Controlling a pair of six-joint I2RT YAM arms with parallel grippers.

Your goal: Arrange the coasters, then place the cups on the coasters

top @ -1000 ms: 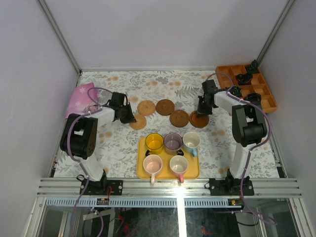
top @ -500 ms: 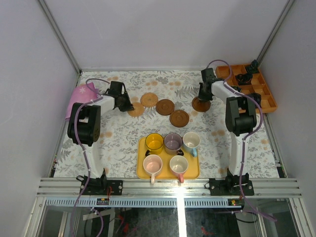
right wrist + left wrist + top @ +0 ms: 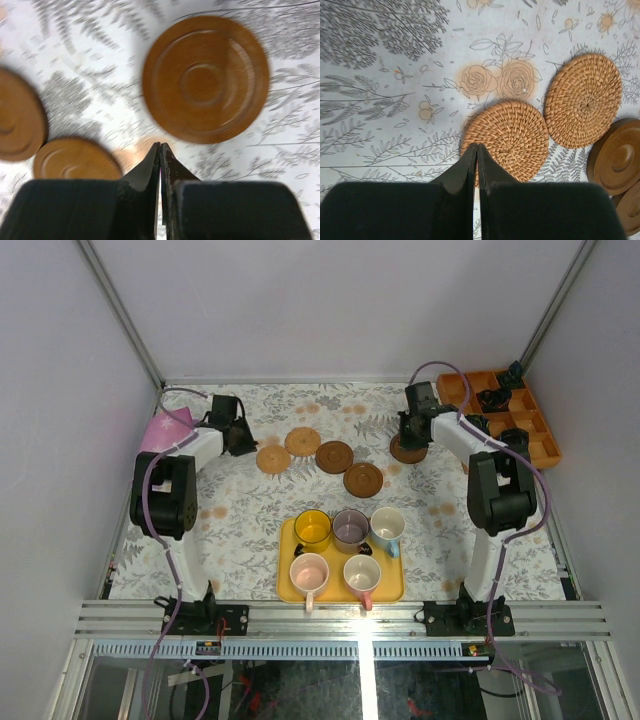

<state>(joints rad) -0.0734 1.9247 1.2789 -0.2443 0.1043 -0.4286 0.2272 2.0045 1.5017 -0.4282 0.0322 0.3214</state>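
Top external: yellow tray (image 3: pixel 284 588) holds 5 cups (image 3: pixel 350 528); left pincer (image 3: pixel 476 148), right pincer (image 3: pixel 160 146) pressed together, pinching nothing.

Tan coasters (image 3: pixel 507 140) woven, rough; brown coasters (image 3: pixel 206 80) smooth wood-like; floral cloth (image 3: pixel 385 75) matt.

Pictured from above, my left arm (image 3: pixel 165 505) and right arm (image 3: pixel 497 495) match: white shells cover the long links and bulky matte-black housings sit at the joints. A thin purple-grey cable (image 3: pixel 436 364) loops loosely along each arm and runs down to a black base (image 3: pixel 205 618). Close up, my left fingers (image 3: pixel 462 172) are two matte-black blades, broad at the root and tapering to thin, straight-edged tips. My right fingers (image 3: pixel 149 167) have the same wedge shape, with a faint sheen along their inner edges.
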